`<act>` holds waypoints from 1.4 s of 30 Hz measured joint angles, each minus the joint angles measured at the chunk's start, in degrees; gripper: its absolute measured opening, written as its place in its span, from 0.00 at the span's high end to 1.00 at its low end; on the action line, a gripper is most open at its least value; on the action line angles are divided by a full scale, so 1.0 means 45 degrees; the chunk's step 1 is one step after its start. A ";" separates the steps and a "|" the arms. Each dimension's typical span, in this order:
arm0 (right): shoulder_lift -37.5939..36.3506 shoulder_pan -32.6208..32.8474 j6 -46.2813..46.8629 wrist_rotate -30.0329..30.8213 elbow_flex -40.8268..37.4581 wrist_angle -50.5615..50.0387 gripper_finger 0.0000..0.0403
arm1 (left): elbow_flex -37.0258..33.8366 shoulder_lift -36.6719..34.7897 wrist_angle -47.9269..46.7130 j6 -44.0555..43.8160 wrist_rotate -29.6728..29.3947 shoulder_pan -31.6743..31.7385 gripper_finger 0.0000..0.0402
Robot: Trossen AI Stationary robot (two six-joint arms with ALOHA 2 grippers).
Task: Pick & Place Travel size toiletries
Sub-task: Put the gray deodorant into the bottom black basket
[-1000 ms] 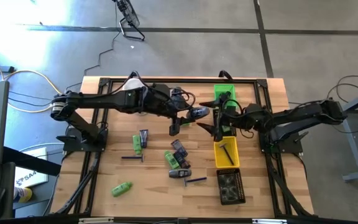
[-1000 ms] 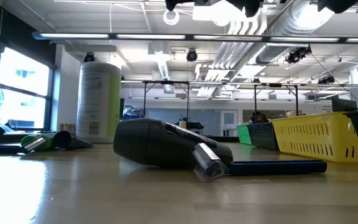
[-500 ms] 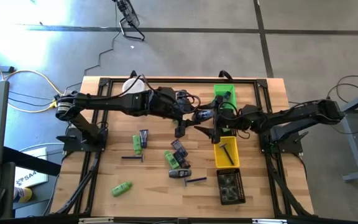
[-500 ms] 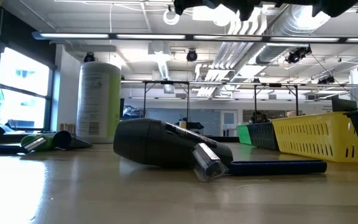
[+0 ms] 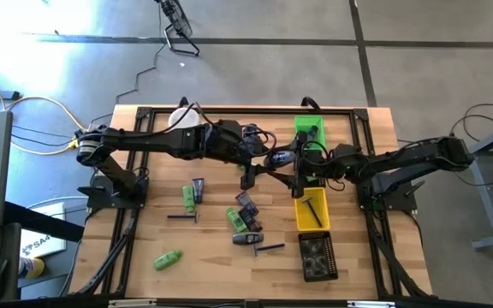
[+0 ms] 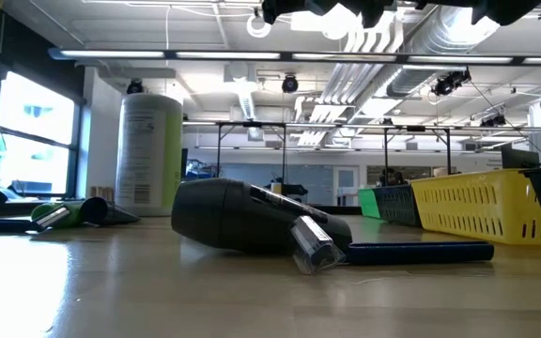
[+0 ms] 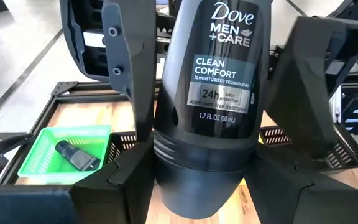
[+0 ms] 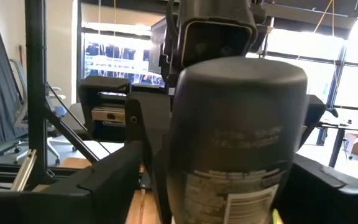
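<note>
My left claw (image 5: 274, 160) and right claw (image 5: 299, 165) meet just above the middle of the high view, both at one dark deodorant (image 7: 211, 106). In the left wrist view my left fingers (image 7: 128, 93) press its sides, label toward the camera, so that claw is clamped on it. In the right wrist view the same deodorant fills the middle, with my right fingers (image 8: 114, 171) spread wide on either side; whether they touch it I cannot tell, so I count that claw as parted around it, not gripping.

The deodorant hangs above the table (image 5: 144, 248), just left of the green bin (image 5: 308, 130), which holds one dark tube (image 7: 76, 155). Below it in the high view sits the yellow bin (image 5: 311, 210) with a dark stick inside, then the black bin (image 5: 317, 255).

Other toiletries lie on the wood: a green bottle (image 5: 168, 258) at lower left, a bottle and tube (image 5: 193, 193) left of centre, and a cluster (image 5: 245, 221) at centre.
</note>
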 joint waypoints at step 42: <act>-0.0010 0.0015 -0.0364 0.0313 0.0000 0.0005 0.50 | 0.0000 -0.0015 0.0185 0.0136 -0.0203 0.0015 0.42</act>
